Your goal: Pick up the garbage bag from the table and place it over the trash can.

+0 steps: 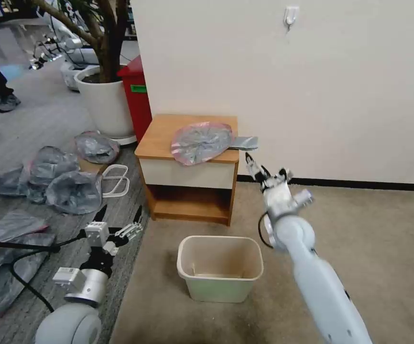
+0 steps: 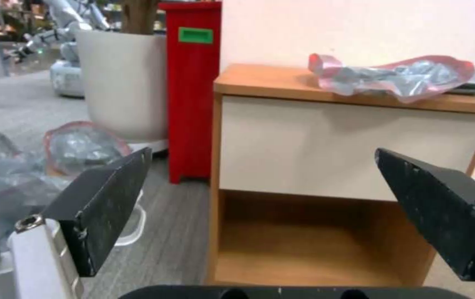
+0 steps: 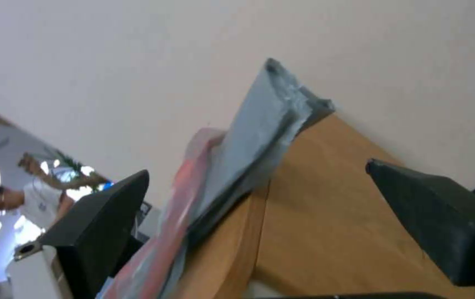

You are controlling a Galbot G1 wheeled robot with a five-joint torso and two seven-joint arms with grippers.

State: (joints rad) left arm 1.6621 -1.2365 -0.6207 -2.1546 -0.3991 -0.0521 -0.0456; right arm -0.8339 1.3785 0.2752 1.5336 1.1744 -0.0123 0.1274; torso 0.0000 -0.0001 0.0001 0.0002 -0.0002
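Note:
The garbage bag [image 1: 201, 142], grey and crumpled with a pink-red rim, lies on the table [image 1: 161, 136]; its flat grey tail [image 1: 244, 142] sticks out over the table's right edge. My right gripper [image 1: 266, 167] is open just off that edge, slightly below the tail. In the right wrist view the bag's tail [image 3: 265, 124] and the wooden table top [image 3: 326, 207] sit just beyond the open right gripper [image 3: 257, 169]. On the carpet in front of the table stands the trash can [image 1: 220, 274]. My left gripper [image 1: 121, 212] hangs open low on the left, facing the table [image 2: 353, 145] and bag [image 2: 398, 77].
A red bin [image 1: 137, 95] and a big white planter [image 1: 104, 100] stand left of the table against the wall. A heap of grey bags [image 1: 59, 177] and a white wire frame [image 1: 115, 179] lie on the floor at left. A black cable [image 1: 16, 246] crosses the lower left.

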